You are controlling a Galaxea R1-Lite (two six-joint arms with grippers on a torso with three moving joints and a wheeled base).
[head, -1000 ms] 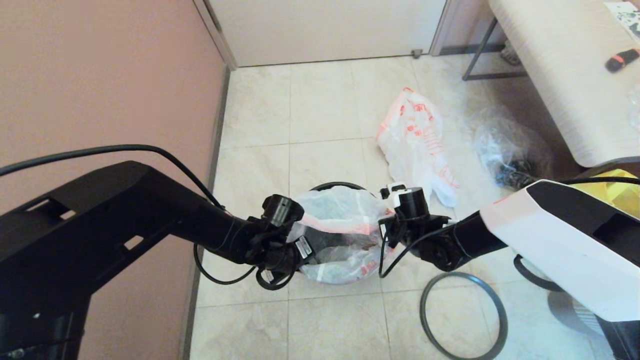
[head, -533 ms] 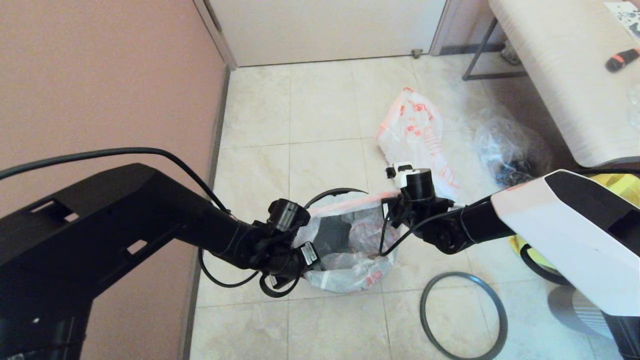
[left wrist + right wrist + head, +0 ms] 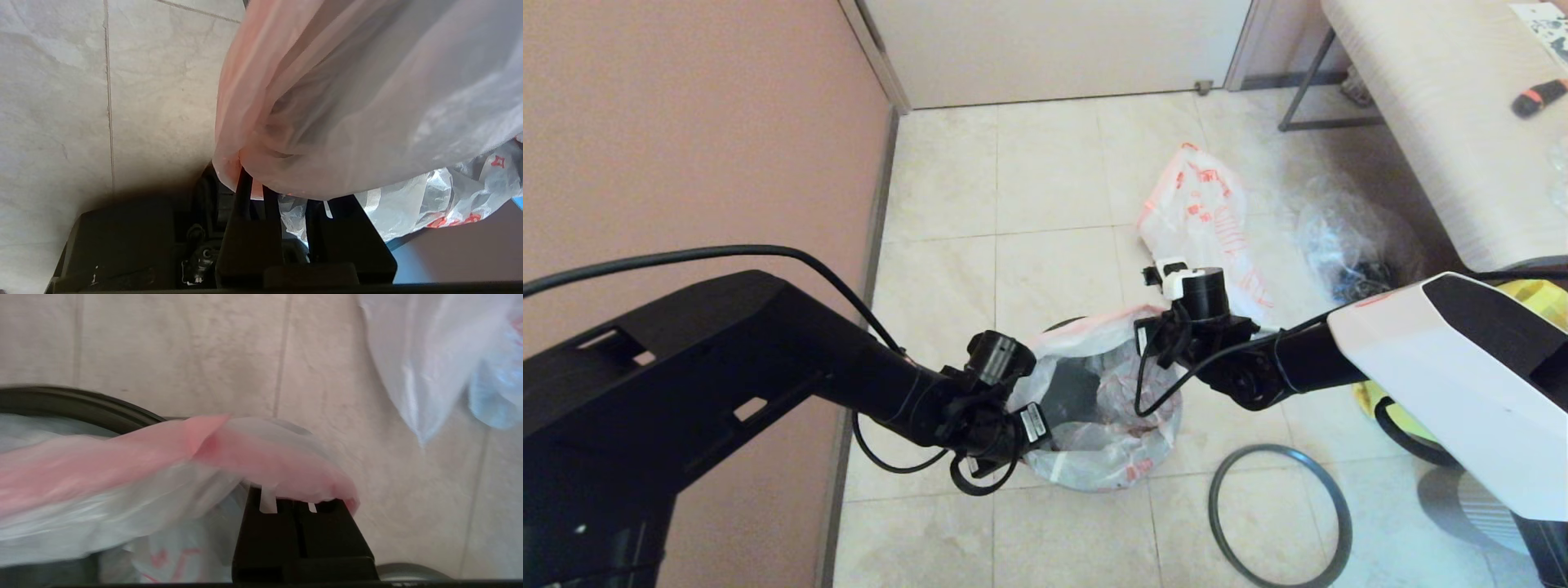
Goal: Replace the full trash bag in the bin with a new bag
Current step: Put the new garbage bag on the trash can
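Note:
The new bag (image 3: 1107, 457), limp white plastic with pink-orange handles and a few orange characters, is stretched open over the black bin (image 3: 81, 405). My left gripper (image 3: 1033, 420) is shut on the bag's near left rim; its pink handle (image 3: 245, 122) drapes over the fingertips. At the far right rim, my right gripper (image 3: 1150, 339) is shut on the other pink handle (image 3: 261, 457). The full trash bag (image 3: 1205, 212), with dense orange-red print, lies on the floor behind the bin. The dark grey hoop (image 3: 1278, 447) lies flat on the floor to the bin's near right.
A clear crinkled bag of dark items (image 3: 1356, 249) sits right of the full bag, beside a bench (image 3: 1437, 122). A yellow bag (image 3: 1539, 302) shows behind my right arm. A pink wall (image 3: 686, 122) runs along the left, close to the bin.
The right gripper has carried its handle away from me and the left has pulled slightly nearer. The bag's mouth, only partly open above the bin before, is spread open over it.

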